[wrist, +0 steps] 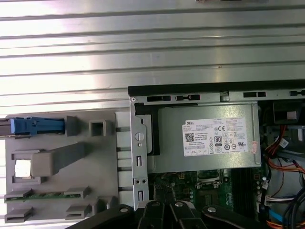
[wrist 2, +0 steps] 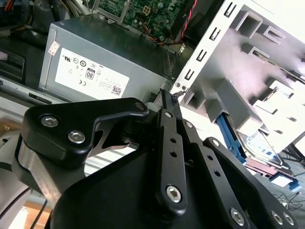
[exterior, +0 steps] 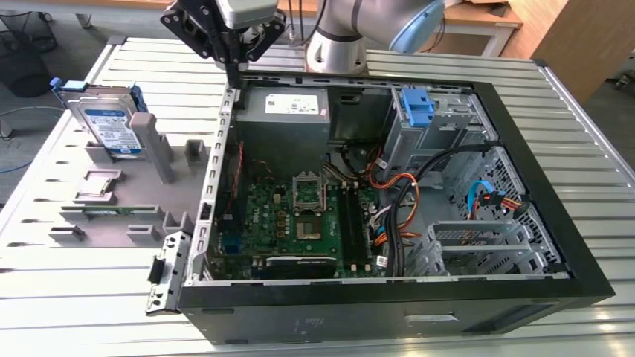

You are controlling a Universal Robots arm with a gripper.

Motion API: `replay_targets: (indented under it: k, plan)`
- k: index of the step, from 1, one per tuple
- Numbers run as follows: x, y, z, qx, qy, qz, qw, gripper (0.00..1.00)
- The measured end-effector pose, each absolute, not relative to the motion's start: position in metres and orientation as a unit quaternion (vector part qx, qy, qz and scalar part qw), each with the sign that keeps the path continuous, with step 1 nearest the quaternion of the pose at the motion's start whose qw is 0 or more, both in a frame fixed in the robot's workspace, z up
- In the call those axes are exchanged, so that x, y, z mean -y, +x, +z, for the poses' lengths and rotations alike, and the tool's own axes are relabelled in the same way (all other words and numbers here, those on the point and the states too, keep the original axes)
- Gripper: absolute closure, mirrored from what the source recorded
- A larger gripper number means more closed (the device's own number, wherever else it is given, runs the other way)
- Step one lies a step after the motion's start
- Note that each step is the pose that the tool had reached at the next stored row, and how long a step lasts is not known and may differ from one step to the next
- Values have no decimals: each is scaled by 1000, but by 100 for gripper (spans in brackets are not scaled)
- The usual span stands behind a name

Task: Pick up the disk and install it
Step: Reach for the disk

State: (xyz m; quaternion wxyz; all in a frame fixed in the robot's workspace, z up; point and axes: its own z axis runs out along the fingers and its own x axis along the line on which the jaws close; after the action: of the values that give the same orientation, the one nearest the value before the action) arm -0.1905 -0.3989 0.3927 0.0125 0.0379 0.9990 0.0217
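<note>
The gripper (exterior: 235,79) hangs over the wall of the open computer case (exterior: 397,311) that lies on the exterior view's left. Its fingers seem pressed together with nothing between them, though in both wrist views the tips are only partly visible. Just beside it, inside the case, lies the grey power supply box (exterior: 282,111). Outside the case, on the exterior view's left, a grey fixture (exterior: 119,223) holds the disk (exterior: 104,119). The disk stands on edge in its blue bracket, well apart from the gripper.
</note>
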Motion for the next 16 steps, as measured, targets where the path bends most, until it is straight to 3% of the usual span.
replay_targets:
  k: [16]
  plan:
    - [399, -199, 393, -999, 38, 22, 12, 89]
